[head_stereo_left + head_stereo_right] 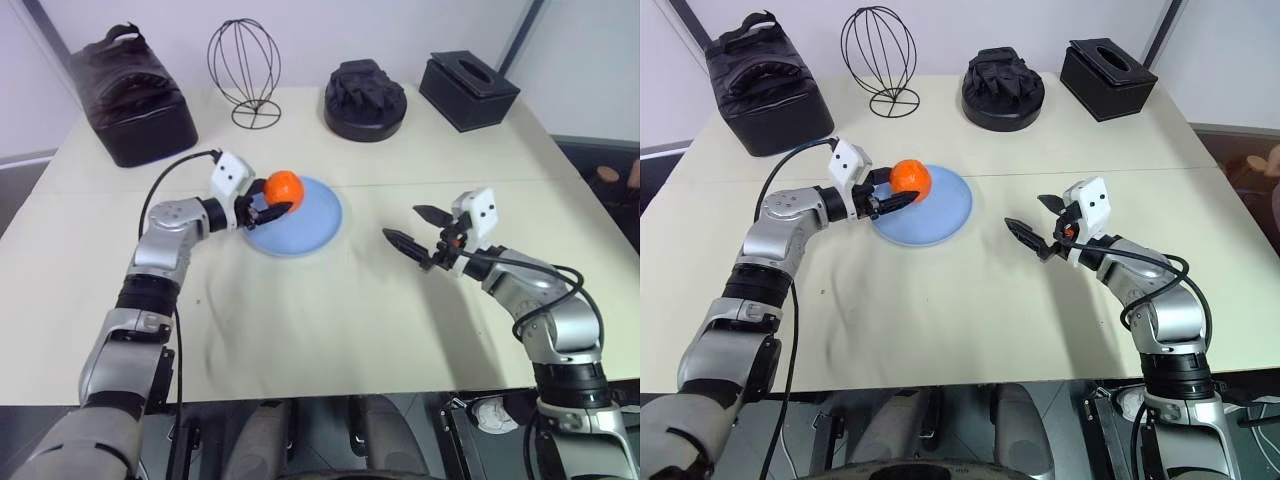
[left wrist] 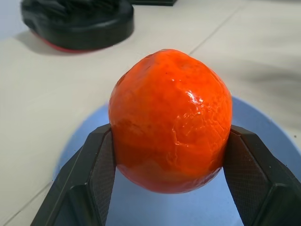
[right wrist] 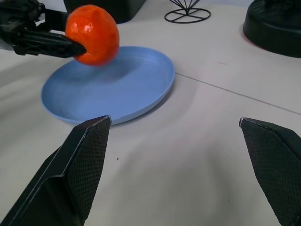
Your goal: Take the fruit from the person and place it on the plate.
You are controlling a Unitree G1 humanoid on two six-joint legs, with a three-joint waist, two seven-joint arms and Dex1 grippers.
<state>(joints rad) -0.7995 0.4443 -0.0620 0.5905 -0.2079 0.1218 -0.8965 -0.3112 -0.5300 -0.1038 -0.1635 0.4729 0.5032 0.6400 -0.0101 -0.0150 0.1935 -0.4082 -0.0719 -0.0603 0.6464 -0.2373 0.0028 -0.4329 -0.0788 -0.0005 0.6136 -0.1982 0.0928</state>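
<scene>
The bright-orange fruit (image 1: pixel 283 187) hangs just above the left part of the light-blue plate (image 1: pixel 312 228). My left gripper (image 1: pixel 272 200) is shut on it. In the left wrist view both black fingers (image 2: pixel 101 169) press against the fruit's (image 2: pixel 170 120) sides, with the plate (image 2: pixel 258 117) underneath. My right gripper (image 1: pixel 400 221) stands open over bare table to the right of the plate, with nothing between its fingers. Its wrist view looks across at the fruit (image 3: pixel 92 34) and the plate (image 3: pixel 141 80). The person is mostly out of view, at the right edge.
Along the table's far edge stand a black bag (image 1: pixel 130 95), a wire head-shaped stand (image 1: pixel 245 70), a round black object (image 1: pixel 365 100) and a black tissue box (image 1: pixel 468 90). Bare tabletop (image 1: pixel 330 320) lies between the plate and the near edge.
</scene>
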